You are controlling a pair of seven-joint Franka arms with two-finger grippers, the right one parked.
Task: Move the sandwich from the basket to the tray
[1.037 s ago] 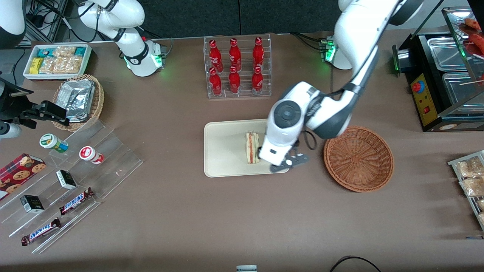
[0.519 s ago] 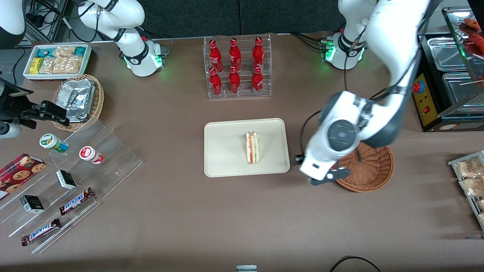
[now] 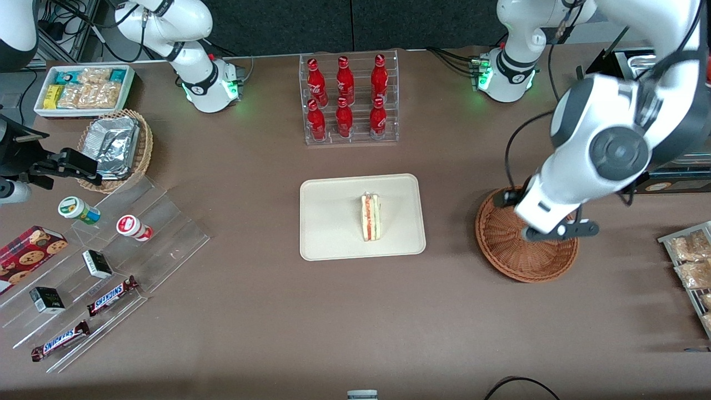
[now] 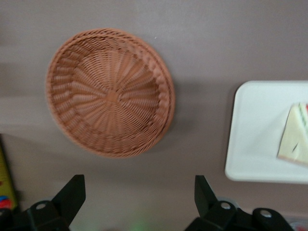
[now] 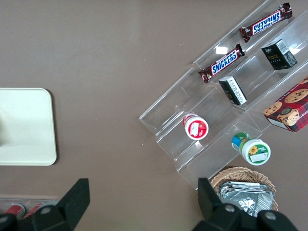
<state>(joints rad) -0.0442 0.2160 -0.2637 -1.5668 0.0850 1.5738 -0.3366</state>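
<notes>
I am pulling my pincer [image 3: 558, 230], spread and holding nothing, back above the basket [image 3: 514, 253]; the sandwich [image 3: 370, 216] is now lying alone on the tray [image 3: 328, 233], so the placing looks done.

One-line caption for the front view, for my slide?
Sandwich rests on the tray; open pincer hovers above the empty basket.
</notes>
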